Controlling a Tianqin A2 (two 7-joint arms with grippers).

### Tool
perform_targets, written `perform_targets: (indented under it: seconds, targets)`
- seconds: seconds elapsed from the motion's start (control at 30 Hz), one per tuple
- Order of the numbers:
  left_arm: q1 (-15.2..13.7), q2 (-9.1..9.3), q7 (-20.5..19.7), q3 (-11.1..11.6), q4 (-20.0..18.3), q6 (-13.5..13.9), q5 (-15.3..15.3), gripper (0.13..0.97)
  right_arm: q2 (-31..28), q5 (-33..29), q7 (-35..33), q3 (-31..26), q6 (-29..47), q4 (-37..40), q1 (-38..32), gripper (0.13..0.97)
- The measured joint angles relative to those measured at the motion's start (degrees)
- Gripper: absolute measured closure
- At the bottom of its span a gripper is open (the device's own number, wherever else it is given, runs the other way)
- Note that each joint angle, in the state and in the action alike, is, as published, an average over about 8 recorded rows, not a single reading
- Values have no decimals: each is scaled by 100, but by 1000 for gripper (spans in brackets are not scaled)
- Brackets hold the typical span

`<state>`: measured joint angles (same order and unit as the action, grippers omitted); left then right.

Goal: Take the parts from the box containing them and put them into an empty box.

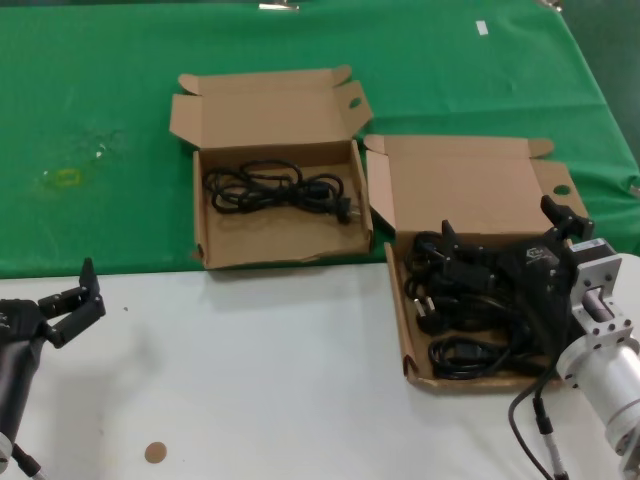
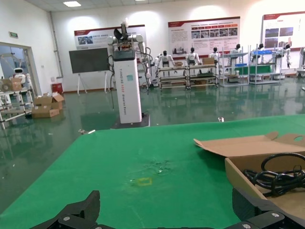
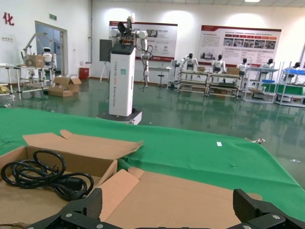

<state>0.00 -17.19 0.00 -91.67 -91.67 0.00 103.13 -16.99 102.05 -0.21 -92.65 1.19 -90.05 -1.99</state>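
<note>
The box containing the parts (image 1: 399, 315) lies at the right, its lid (image 1: 470, 185) open, with several black cord bundles (image 1: 465, 355) in it. My right gripper (image 1: 500, 222) hangs open just above these cords, holding nothing. In the right wrist view my right gripper (image 3: 169, 207) faces that lid (image 3: 186, 195). The other box (image 1: 280, 245), with an oval hole (image 1: 355, 103) in its flap, lies further left and holds one cord bundle (image 1: 275, 188), which also shows in the right wrist view (image 3: 43, 176). My left gripper (image 1: 70, 300) is open and empty at the near left, over the white table.
A green cloth (image 1: 100, 100) covers the far half of the table, with a yellowish mark (image 1: 65, 178) at the left. The white table top (image 1: 250, 380) in front has a small brown disc (image 1: 154, 452). The left wrist view shows the cloth (image 2: 143, 181) and the one-cord box (image 2: 243, 179).
</note>
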Motion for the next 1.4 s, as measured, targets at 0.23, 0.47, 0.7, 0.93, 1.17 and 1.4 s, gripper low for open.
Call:
perform_targets:
  seconds: [0.23, 0.47, 0.7, 0.93, 1.17, 1.4]
  targets:
    - [0, 0, 0, 0, 0, 0, 0, 132, 0, 0, 0, 0, 0, 0, 0, 129]
    - [0, 0, 0, 0, 0, 0, 0, 132, 0, 0, 0, 0, 0, 0, 0, 129]
    - [0, 0, 0, 0, 0, 0, 0, 132, 0, 0, 0, 0, 0, 0, 0, 129]
    - [0, 0, 0, 0, 0, 0, 0, 132, 0, 0, 0, 0, 0, 0, 0, 129]
    - [0, 0, 0, 0, 0, 0, 0, 132, 0, 0, 0, 0, 0, 0, 0, 129]
    - [0, 0, 0, 0, 0, 0, 0, 132, 0, 0, 0, 0, 0, 0, 0, 129]
